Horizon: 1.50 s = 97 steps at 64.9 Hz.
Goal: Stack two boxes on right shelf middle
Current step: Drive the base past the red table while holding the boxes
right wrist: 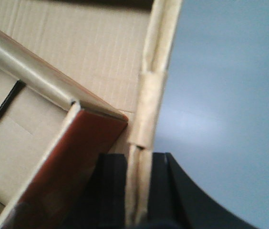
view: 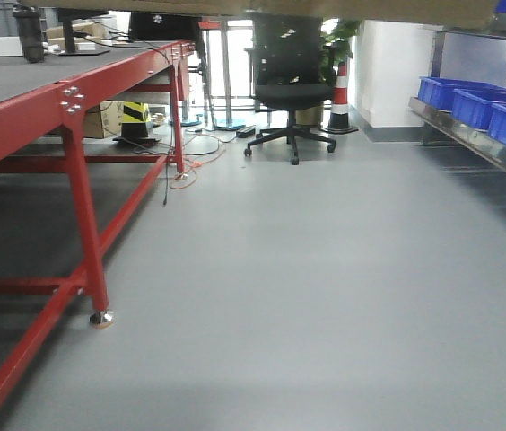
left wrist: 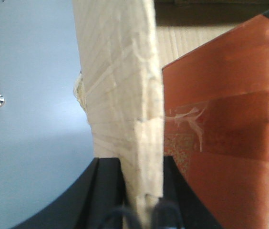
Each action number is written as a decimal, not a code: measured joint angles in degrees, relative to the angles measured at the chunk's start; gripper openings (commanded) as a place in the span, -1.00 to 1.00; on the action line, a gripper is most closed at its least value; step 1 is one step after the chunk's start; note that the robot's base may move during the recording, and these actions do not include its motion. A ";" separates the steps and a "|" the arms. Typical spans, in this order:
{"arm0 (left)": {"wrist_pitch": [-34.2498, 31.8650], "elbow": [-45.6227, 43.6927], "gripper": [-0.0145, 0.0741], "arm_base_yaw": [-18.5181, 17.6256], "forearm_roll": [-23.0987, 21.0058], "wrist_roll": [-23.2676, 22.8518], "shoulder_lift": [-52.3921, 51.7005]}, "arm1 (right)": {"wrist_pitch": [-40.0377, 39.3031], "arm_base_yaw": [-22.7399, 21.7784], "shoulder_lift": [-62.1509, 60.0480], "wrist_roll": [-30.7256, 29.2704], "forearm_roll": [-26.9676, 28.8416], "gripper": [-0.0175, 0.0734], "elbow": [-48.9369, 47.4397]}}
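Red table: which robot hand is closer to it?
Left. The left hand grips the box wall on the red table's side; the right hand grips the far wall.

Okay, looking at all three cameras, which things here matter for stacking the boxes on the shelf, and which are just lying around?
For the job:
cardboard box, its walls clamped by the left gripper and the right gripper
steel shelf on the right

Just lying about:
red table
office chair
blue bins
striped cone

table [view: 20, 90] left, bins [view: 482, 106] on shelf [view: 465, 142] right
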 measured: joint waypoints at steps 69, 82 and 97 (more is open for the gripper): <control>0.00 0.00 -0.92 0.00 0.00 0.00 0.00 | 0.00 0.00 0.00 0.00 -0.10 -0.95 0.00; 0.00 0.00 -0.92 0.00 0.00 0.00 0.00 | 0.00 0.00 0.00 0.00 -0.10 -0.95 0.00; 0.00 0.00 -0.92 0.00 0.00 0.00 0.00 | 0.00 0.00 0.00 0.00 -0.10 -0.95 0.00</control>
